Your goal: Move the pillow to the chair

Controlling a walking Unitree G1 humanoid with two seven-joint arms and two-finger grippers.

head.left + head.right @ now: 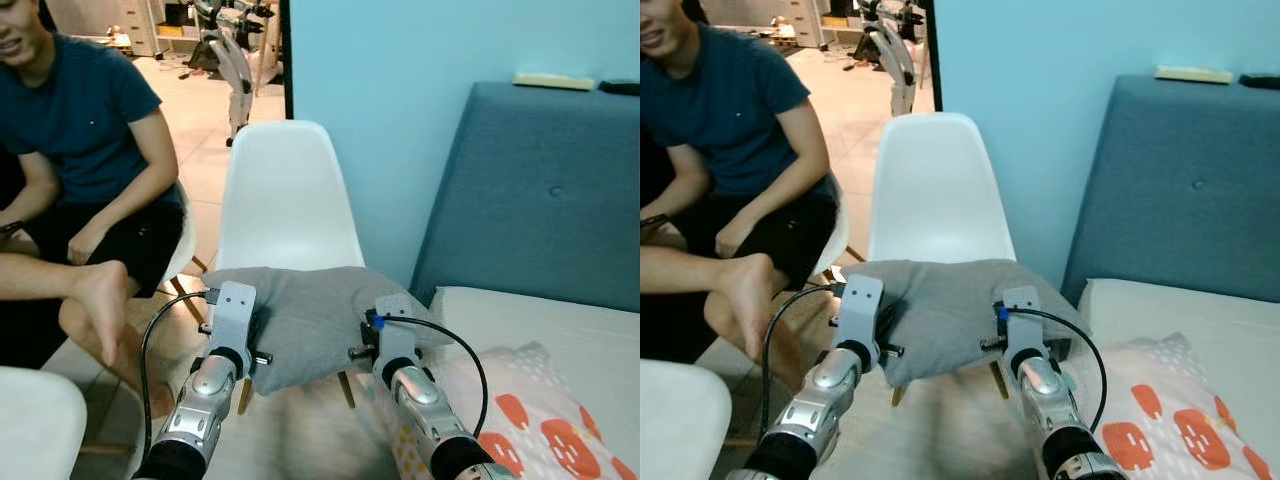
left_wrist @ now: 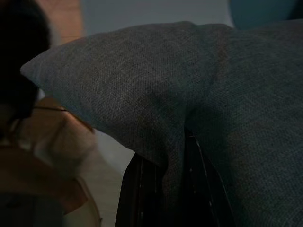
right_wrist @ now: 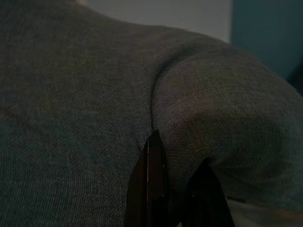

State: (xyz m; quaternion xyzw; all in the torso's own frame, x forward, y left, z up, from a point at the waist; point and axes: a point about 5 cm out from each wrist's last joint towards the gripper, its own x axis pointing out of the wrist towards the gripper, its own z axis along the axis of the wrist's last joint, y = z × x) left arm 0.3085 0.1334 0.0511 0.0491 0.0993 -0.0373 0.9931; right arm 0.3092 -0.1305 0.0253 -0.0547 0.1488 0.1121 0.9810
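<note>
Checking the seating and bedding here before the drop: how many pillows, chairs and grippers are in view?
Pillows: 2 (grey pillow, patterned pillow)
White chairs: 3 (empty chair, person's chair, chair at the lower left edge)
Grippers: 2 (left gripper, right gripper)
Total: 7

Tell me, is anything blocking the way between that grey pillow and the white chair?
Nothing visible does. The left gripper and right gripper each pinch the grey pillow, held right in front of the white chair. The person sits off to the left.

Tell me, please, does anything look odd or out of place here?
Nothing is damaged or spilled. The grey pillow is pinched between both end effectors, left and right, in front of the white chair; its fabric bunches at each grip.
</note>
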